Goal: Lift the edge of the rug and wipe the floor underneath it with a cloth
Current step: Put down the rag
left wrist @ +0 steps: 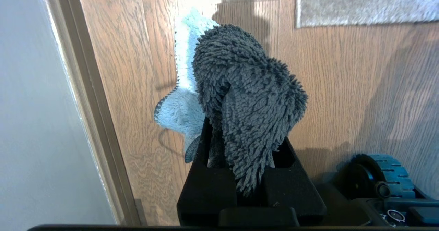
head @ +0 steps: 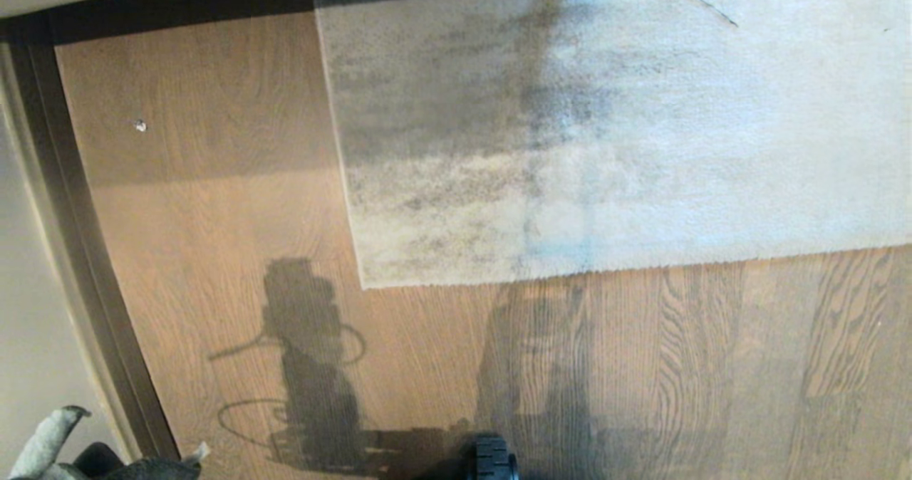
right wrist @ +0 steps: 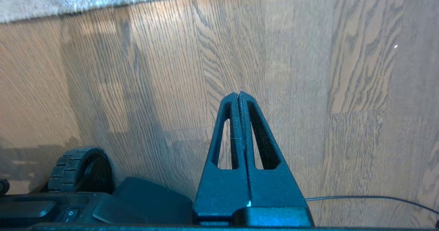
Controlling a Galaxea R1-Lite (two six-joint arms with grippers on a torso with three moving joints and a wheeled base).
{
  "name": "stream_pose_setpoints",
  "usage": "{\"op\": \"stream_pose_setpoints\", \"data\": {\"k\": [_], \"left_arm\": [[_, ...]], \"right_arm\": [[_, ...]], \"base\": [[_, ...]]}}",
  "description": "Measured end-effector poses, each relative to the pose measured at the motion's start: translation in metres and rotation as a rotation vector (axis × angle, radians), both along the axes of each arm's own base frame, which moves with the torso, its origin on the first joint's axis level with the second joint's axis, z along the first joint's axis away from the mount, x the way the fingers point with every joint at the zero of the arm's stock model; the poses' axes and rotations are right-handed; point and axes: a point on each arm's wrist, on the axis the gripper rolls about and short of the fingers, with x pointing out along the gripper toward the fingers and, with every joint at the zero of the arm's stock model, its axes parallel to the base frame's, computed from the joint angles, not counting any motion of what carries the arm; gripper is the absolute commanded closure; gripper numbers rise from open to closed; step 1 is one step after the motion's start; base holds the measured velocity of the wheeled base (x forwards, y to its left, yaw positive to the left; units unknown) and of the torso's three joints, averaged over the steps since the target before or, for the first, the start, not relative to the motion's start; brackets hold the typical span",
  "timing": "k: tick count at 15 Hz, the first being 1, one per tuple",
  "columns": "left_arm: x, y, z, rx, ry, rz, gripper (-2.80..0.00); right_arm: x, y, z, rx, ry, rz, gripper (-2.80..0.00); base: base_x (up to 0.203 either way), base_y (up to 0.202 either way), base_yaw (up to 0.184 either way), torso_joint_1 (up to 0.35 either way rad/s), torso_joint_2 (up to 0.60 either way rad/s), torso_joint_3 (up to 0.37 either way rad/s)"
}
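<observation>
- We have the cloth in hand: our left pincer is clamped on it, its fuzzy dark grey bulk bunched above the fingers with a paler blue-white flap folded out to one side.
- In the head view that cloth shows only at the lower left corner, so the left pincer is held back by our base, well short of the rug.
- Our right pincer is clenched on nothing, the two fingers pressed flat together, hanging over bare floor with a base wheel close beside it.
- The rug edge lies flat on the floor, ahead of both pincers and touched by neither. Its corner is the part nearest the left pincer; the straight border runs on across in front of the right one.
- So, as we judge it, only the first part is done: the cloth is secured. No lifting has begun, and none of the floor under the rug is exposed or wiped.
- Left to do: bring the right pincer forward to the border, open it, catch the edge and raise it; then carry the cloth under the raised part and wipe; then let the rug down.
- A small pale speck sits on the open floor far ahead of the left pincer, beside the rug, not under it.
- A dark skirting strip runs along the wall, outboard of the left pincer.
</observation>
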Motion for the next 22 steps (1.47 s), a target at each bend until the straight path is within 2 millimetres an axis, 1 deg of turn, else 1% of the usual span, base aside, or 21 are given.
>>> {"op": "stream_pose_setpoints", "data": {"k": [22], "left_arm": [[0.0,0.0,-0.0002,0.0,0.002,0.001,0.0]], "right_arm": [[0.0,0.0,-0.0001,0.0,0.001,0.0,0.0]], "base": [[0.0,0.0,0.0,0.001,0.0,0.201]]}}
